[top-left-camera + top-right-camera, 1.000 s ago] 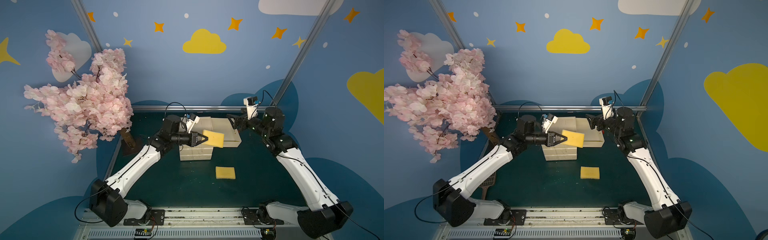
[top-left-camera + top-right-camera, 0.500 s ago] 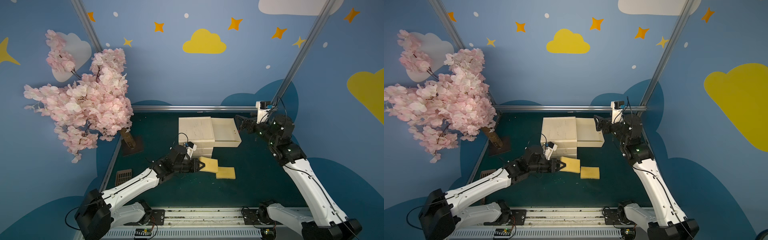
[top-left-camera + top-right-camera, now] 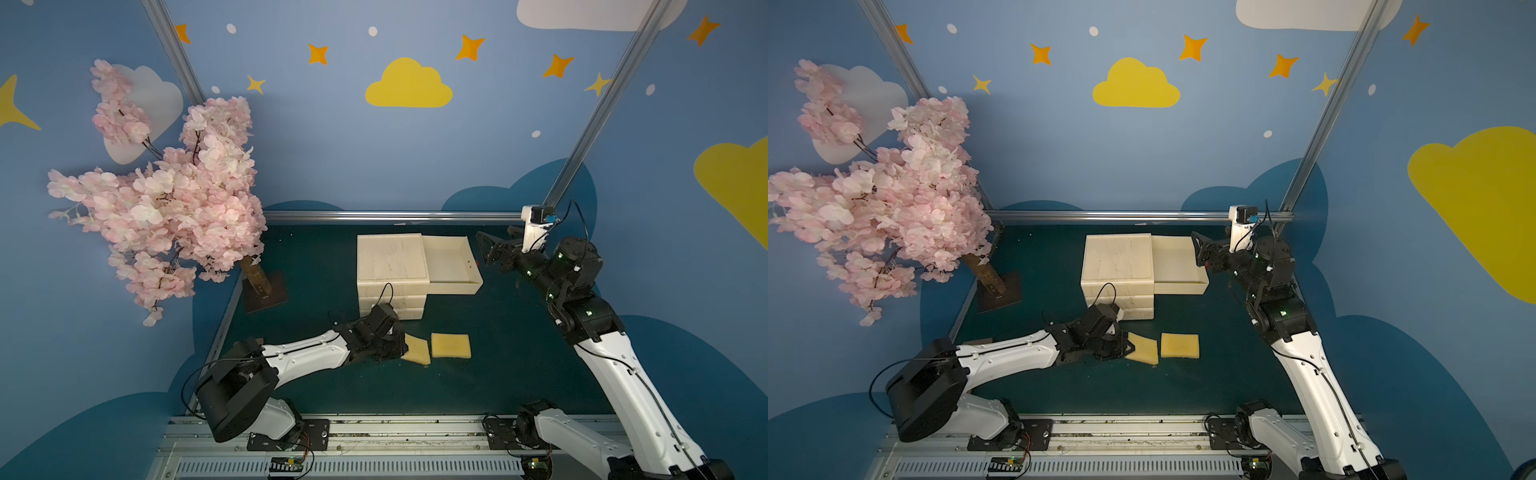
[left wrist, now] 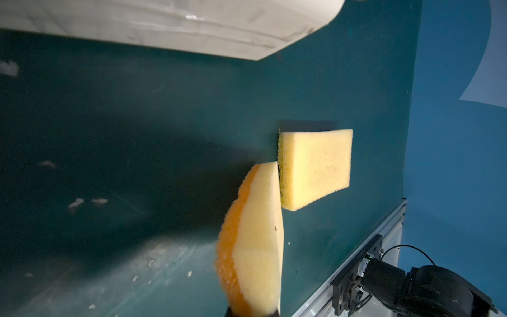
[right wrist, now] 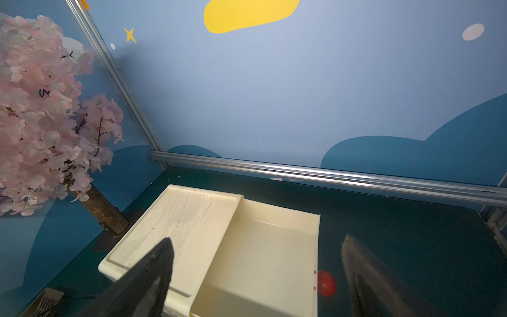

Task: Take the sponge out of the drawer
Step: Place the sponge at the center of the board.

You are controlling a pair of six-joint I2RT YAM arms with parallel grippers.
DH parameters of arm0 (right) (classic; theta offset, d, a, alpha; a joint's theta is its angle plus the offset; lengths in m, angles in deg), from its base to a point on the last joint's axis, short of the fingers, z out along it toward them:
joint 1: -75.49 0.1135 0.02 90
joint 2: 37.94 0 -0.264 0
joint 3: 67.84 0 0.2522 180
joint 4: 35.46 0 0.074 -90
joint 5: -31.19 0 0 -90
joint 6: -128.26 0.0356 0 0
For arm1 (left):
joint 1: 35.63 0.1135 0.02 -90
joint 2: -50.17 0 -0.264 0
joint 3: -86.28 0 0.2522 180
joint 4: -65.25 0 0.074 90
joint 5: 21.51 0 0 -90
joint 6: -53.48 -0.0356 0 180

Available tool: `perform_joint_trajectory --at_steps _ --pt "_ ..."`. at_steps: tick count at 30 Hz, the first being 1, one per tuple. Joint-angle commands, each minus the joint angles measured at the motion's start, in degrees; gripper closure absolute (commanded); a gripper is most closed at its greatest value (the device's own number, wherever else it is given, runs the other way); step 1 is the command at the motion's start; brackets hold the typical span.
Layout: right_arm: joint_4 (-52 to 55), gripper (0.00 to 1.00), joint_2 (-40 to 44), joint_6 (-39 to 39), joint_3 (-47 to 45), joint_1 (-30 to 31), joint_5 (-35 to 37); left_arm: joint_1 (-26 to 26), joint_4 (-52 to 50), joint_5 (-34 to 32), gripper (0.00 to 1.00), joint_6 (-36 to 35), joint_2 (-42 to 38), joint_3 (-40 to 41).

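The left tool sits low over the near part of the desk, clamped tight on one end of a yellow sponge. The sponge sticks out ahead of the tool's tips and bows under the squeeze. Whether its far edge rests on the desk I cannot tell. Just past that edge, almost touching it, a second sponge lies flat on the desk. Further out from this tool stands the cream drawer unit with its top drawer pulled open. The drawer looks empty in both top views and in the right wrist view. The right tool hovers just beyond the drawer's front, jaws wide apart and holding nothing, with a red knob between them and the drawer. By my reading the main work is done, since the sponge is out of the drawer and down near the desk. What is left is to let it go and draw the arm back.
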Motion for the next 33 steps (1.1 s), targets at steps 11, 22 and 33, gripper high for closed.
perform_joint_trajectory --at_steps 11,22,33 --pt "0.4 0.05 0.0 -1.8 -0.2 0.5 2.4 1.3 -11.8 -5.3 0.93 -4.2 4.8 -6.2" --pt "0.6 0.05 -1.1 -2.5 -0.1 0.4 3.4 2.4 -12.3 -5.7 0.94 -4.2 7.5 -7.6" --pt "0.9 0.05 -2.2 -2.8 0.2 0.3 3.3 2.8 -11.9 -7.6 0.74 -3.0 6.3 -6.5"
